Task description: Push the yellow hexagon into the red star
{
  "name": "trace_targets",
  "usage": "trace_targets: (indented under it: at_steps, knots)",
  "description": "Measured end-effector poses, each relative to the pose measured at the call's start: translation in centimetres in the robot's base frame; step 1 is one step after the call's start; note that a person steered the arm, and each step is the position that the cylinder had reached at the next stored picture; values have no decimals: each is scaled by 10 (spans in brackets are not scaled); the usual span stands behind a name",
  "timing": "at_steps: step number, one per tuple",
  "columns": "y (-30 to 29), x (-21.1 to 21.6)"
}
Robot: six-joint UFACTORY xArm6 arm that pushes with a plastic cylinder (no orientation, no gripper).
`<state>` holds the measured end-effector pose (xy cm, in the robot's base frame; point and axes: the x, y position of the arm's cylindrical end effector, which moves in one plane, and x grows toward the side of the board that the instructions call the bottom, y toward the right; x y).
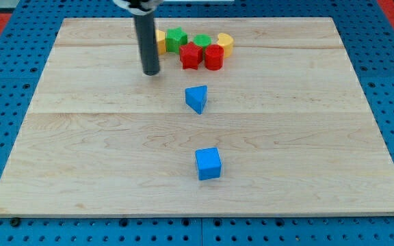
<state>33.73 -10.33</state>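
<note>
Across the lower and side parts of the wooden counter [306,137] the boards lie open, with only a blue triangular block [196,98] near the middle and a blue cube [208,163] below it, well apart from every edge. Near the view's top edge a cluster crowds together: two green blocks [176,39] [202,41], a red star-like block [191,55] touching a second red block [213,57], and two yellow blocks.

One yellow block [225,43] sits at the cluster's right end, just beside the second red block. The other yellow block [161,41] is at the left end, partly hidden behind the rod [144,34]. The left one is the hexagon.

The tip [151,72] rests on the counter left of the red star-like block and just below the left yellow block, apart from both. The rod stands nearly upright, entering from the view's top. It is a plain rod and not a claw, so nothing on it spreads or pinches.
</note>
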Motion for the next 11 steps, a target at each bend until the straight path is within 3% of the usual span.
trace_targets:
  at_steps: [1,5,7,11]
  knots:
    - [-8,-39]
    - [-17,-92]
    - [35,-84]
    - [50,-87]
